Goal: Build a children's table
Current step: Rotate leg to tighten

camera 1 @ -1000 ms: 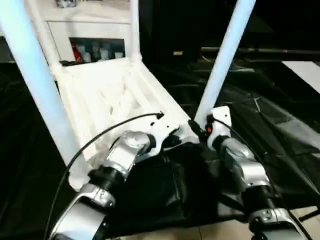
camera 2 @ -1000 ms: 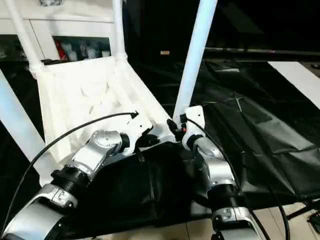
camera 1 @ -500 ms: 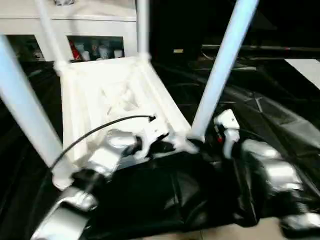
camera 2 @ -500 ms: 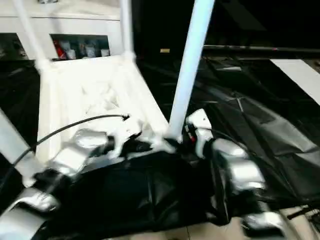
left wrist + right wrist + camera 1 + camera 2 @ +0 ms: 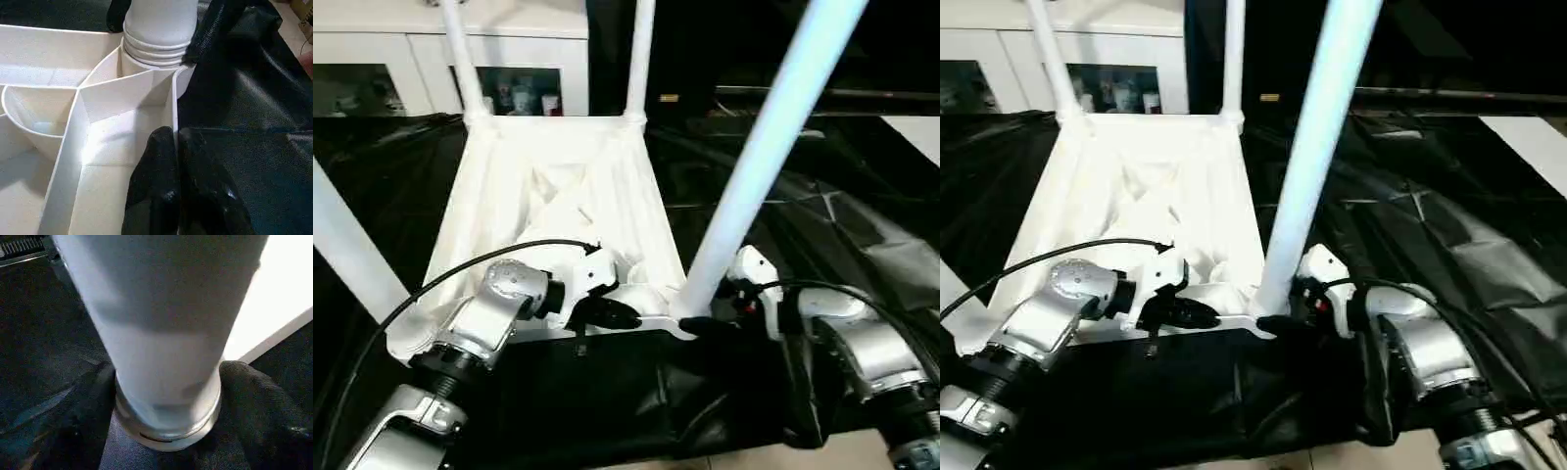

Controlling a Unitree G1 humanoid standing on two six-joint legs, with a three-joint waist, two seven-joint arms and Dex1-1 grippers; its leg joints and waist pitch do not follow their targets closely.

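Note:
The children's table [image 5: 558,191] lies upside down in front of me, ribbed underside up, with its white legs standing in the corner sockets. My left gripper [image 5: 625,315] is shut on the near rim wall [image 5: 173,105], one black finger [image 5: 149,191] inside it and one outside. Close by, the near right leg [image 5: 754,166] sits in its socket [image 5: 156,54]. My right gripper [image 5: 701,322] is shut around the base of that leg [image 5: 161,333], a black finger [image 5: 90,421] on each side. The near left leg [image 5: 342,245] and the two far legs [image 5: 641,54] stand upright.
Wrinkled black cloth covers the work table [image 5: 862,225] around and under the small table. A white cabinet with glass doors [image 5: 524,59] stands behind it. Light floor [image 5: 842,455] shows past the near edge, and a white strip [image 5: 920,132] lies at the far right.
The upside-down table has swung round to sit squarer before me, its near right corner now closer. Both grippers kept their holds. The view itself has also shifted.

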